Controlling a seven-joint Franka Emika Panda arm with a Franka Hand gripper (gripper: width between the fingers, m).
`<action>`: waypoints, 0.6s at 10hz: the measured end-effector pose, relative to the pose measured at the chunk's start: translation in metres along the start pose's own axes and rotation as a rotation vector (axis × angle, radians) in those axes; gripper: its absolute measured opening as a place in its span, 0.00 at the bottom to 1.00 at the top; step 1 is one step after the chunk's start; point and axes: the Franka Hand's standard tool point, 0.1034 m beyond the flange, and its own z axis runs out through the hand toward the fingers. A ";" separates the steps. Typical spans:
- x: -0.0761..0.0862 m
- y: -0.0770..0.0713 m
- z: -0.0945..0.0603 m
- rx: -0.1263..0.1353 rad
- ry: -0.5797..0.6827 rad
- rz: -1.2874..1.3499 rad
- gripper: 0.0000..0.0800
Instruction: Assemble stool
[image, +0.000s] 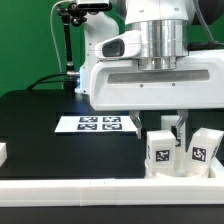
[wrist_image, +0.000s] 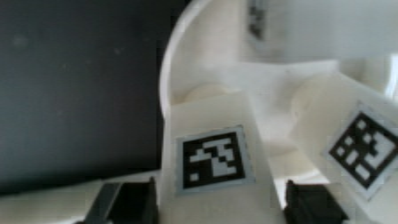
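While pincer (image: 170, 127) clamps one leg block (image: 160, 150), block upright, long axis vertical; second leg block (image: 201, 150) beside

Bright, even overhead light, soft shadows, white plastic nearly washed out, wrist view blurred and grainy.

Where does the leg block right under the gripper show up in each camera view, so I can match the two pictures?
Exterior view: the leg block stands low and right of centre, directly under the gripper, near the front rail.
Wrist view: the same leg block fills the lower middle, its marker tag facing the camera, between the dark fingertips.
Shared landmark: the neighbouring leg block beside it, also tagged.
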 end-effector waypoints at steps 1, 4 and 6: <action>0.000 -0.001 0.000 0.000 0.002 0.081 0.44; 0.000 -0.002 0.000 0.001 0.002 0.375 0.44; 0.000 -0.003 0.000 0.013 -0.003 0.600 0.44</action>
